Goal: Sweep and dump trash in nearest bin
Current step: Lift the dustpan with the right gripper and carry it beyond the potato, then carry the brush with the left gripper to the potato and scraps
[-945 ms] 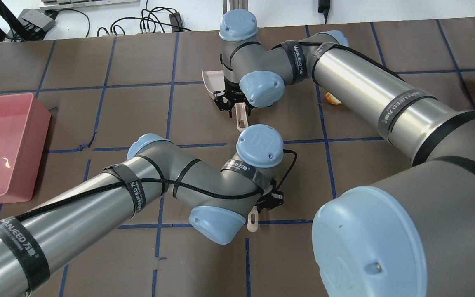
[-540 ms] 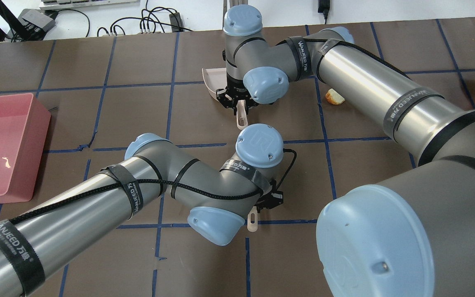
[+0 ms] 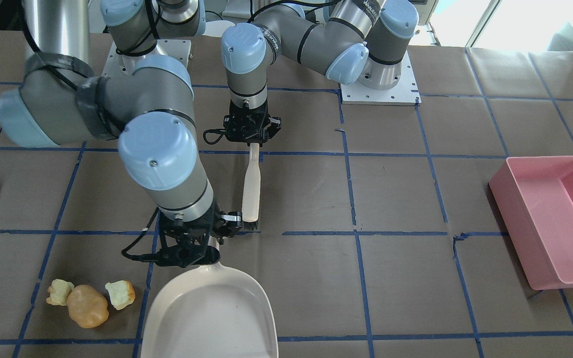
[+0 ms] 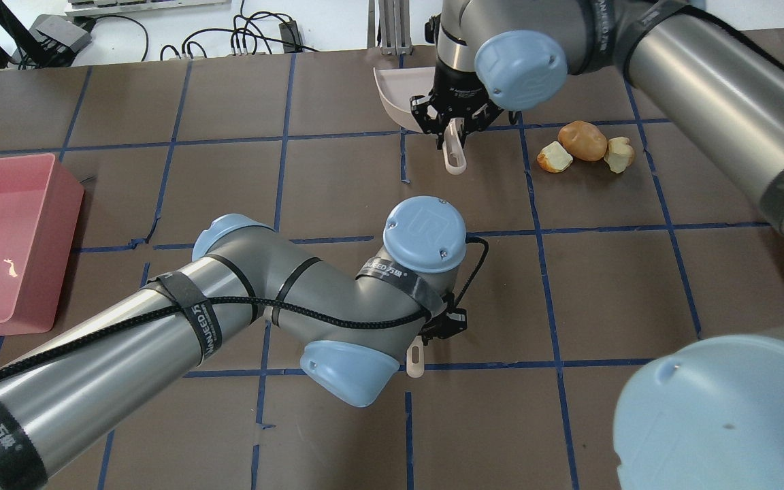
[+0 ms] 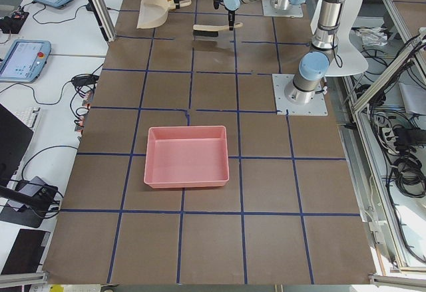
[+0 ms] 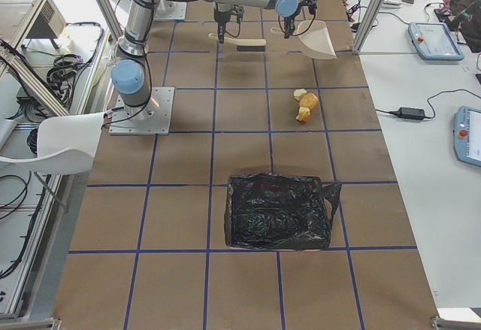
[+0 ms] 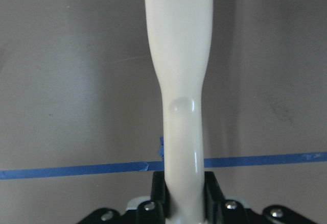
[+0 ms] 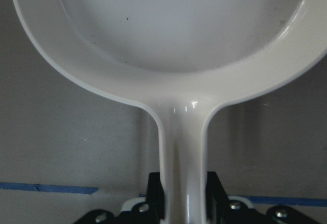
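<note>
Exterior front-facing: right gripper (image 3: pixel 211 248) clamped on dustpan (image 3: pixel 212 313) handle. Left gripper (image 3: pixel 252 135) clamped on brush (image 3: pixel 251 189) handle, bristle end just beside right fingers (image 8: pixel 156 201). Trash (image 3: pixel 86 306), three scraps, off to side of right fingers, clear of pan mouth.

Risks:
- brush head clips right gripper when crossing
- round scrap probably rolls past pan wall
- bristle-table contact unclear
- dump into far pink bin (image 3: pixel 545 160), not nearer black-bagged bin (image 6: pixel 278 213)

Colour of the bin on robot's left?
Pink bin; clearest in the exterior left view.
</note>
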